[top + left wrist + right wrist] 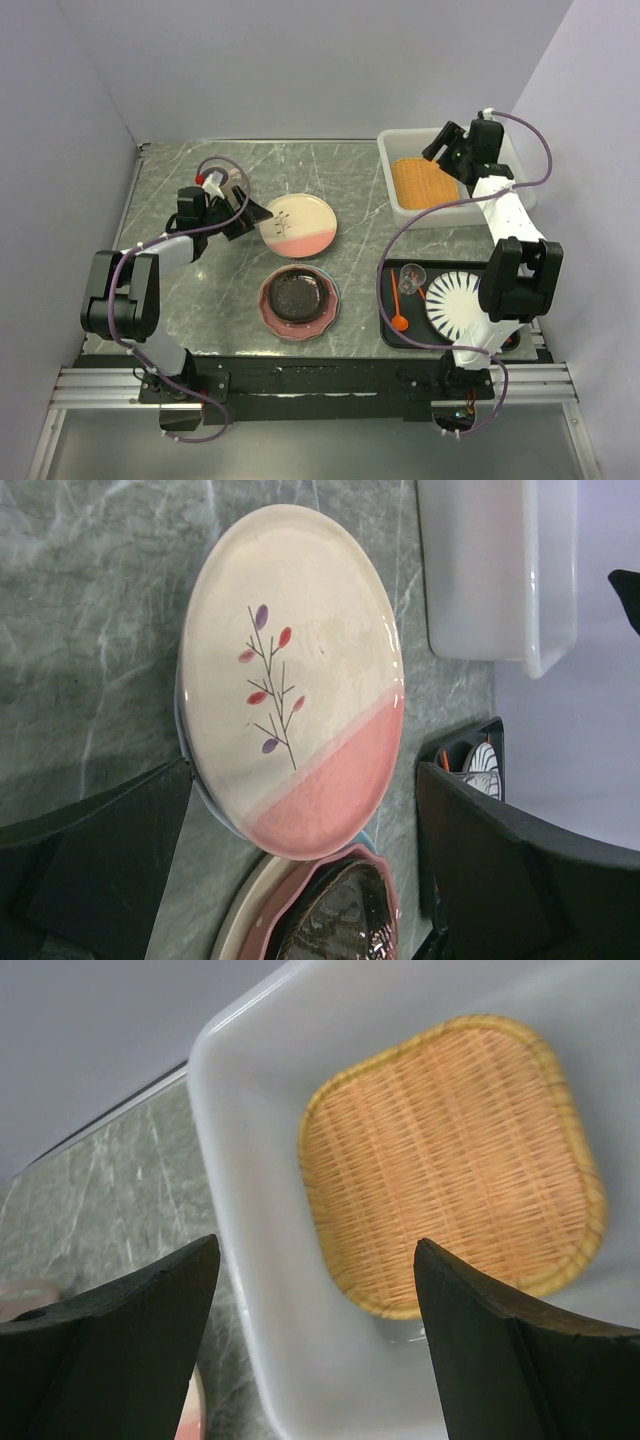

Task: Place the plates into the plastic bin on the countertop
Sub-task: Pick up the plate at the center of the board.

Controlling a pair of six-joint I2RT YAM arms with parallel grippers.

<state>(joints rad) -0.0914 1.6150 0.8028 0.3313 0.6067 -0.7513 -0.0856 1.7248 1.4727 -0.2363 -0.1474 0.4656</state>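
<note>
A pink-and-cream floral plate (298, 225) (290, 680) lies mid-countertop with a bluish rim showing beneath it. My left gripper (252, 215) (302, 770) hovers open above its left edge, holding nothing. In front of it is a stack with a black speckled plate (297, 297) (340, 910) on a pink one. The plastic bin (400, 205) (235, 1160) at the back right holds an orange rounded-square plate (428, 180) (450, 1160). Above the bin my right gripper (440, 150) (316, 1243) hovers open and empty.
A black tray (385, 300) at the front right carries a white plate with black stripes (460, 300), an orange spoon (400, 312) and a clear glass (411, 278). Grey walls close in the countertop (180, 300) at the back and both sides.
</note>
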